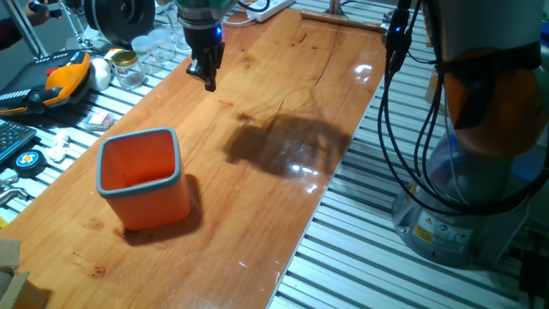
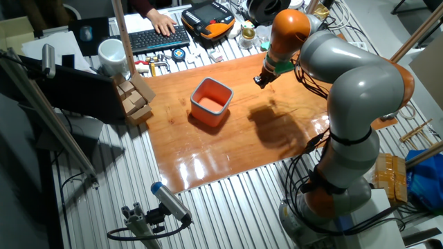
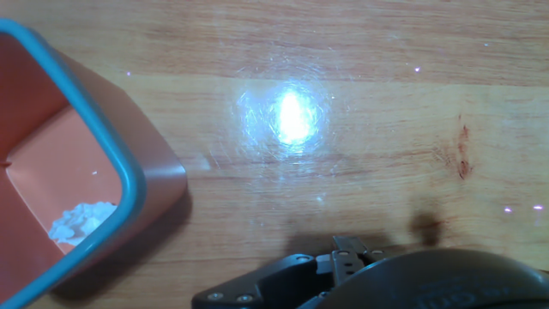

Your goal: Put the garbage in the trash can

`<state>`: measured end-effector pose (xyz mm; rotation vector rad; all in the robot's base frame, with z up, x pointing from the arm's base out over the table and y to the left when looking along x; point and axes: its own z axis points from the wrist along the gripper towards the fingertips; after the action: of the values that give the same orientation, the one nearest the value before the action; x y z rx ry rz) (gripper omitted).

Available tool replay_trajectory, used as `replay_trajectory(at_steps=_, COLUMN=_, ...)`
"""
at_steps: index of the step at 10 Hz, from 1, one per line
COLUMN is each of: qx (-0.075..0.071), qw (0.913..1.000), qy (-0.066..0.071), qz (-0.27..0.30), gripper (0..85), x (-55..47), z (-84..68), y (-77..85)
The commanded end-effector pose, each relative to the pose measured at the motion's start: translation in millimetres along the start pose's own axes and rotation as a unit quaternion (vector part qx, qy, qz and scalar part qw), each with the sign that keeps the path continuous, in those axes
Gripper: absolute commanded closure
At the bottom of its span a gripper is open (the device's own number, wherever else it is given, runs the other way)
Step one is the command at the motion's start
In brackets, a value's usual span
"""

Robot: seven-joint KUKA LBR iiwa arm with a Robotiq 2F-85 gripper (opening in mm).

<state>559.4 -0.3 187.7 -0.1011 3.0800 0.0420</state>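
The trash can (image 1: 176, 153) is an orange bin with a grey rim, standing at the near left of the wooden table; it is also in the other fixed view (image 2: 216, 117). In the hand view the garbage (image 3: 81, 221), a small crumpled white wad, lies on the floor of the trash can (image 3: 103, 120). My gripper (image 1: 208, 79) hangs over the table's far side, well apart from the bin and with nothing seen in it; the other fixed view shows the gripper (image 2: 260, 81) to the bin's right. The hand view shows the hand's dark body and the closed fingers.
Off the table's left edge lie an orange-and-black tool (image 1: 64, 73), a white egg-shaped ball (image 1: 101, 73) and glass jars (image 1: 141, 56). Cables (image 1: 395, 86) hang at the right edge. A keyboard (image 2: 156, 38), a mug (image 2: 111, 52) and an open cardboard box stand beyond.
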Motion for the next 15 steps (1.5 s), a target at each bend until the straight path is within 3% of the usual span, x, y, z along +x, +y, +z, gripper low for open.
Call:
replay_trajectory(at_steps=1, qx=0.0, qw=1.0, qy=-0.001, qz=0.001, gripper=85.0, x=-0.2, z=0.5, y=0.2)
replay_trajectory(at_steps=8, qx=-0.011, qw=0.9999, qy=-0.001, qz=0.004, gripper=85.0, x=-0.7, z=0.4, y=0.3)
replay_trajectory(at_steps=15, qx=0.002, qw=0.9999, qy=-0.009, qz=0.005, gripper=85.0, x=-0.3, z=0.2, y=0.1)
